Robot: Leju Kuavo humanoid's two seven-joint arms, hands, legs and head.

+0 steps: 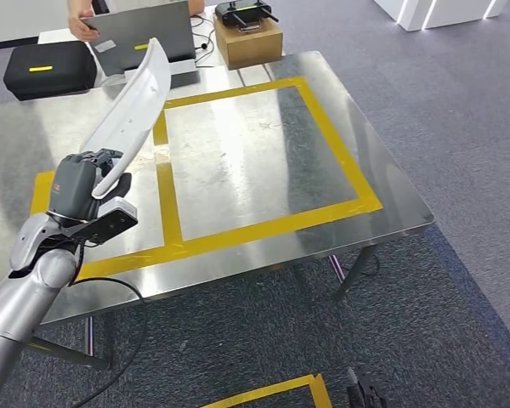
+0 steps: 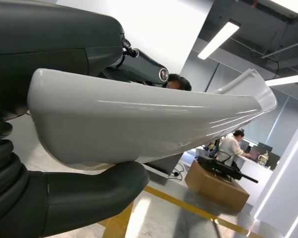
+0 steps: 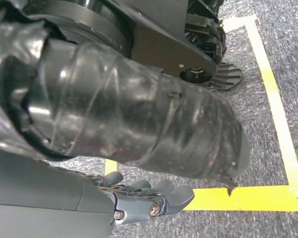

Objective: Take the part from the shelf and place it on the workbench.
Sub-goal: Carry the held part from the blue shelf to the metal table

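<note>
- Left robot hand (image 1: pixel 86 189) grips the white part (image 1: pixel 132 109) at the frame's left, above the table (image 1: pixel 252 170).
- Right robot hand (image 3: pixel 147 198) hangs with fingers extended, holding nothing, over grey carpet (image 3: pixel 252 99).
- Yellow tape (image 1: pixel 272 225) frames the shiny steel surface.

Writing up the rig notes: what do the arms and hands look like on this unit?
The left arm is a polished silver tube with rounded joint housings and a black cable looping beneath it. The left hand has a dark grey casing over a lighter grey wrist block. The right hand has grey, flat-tipped fingers with small round metal pivots, behind a black, glossy wrapped cover.
</note>
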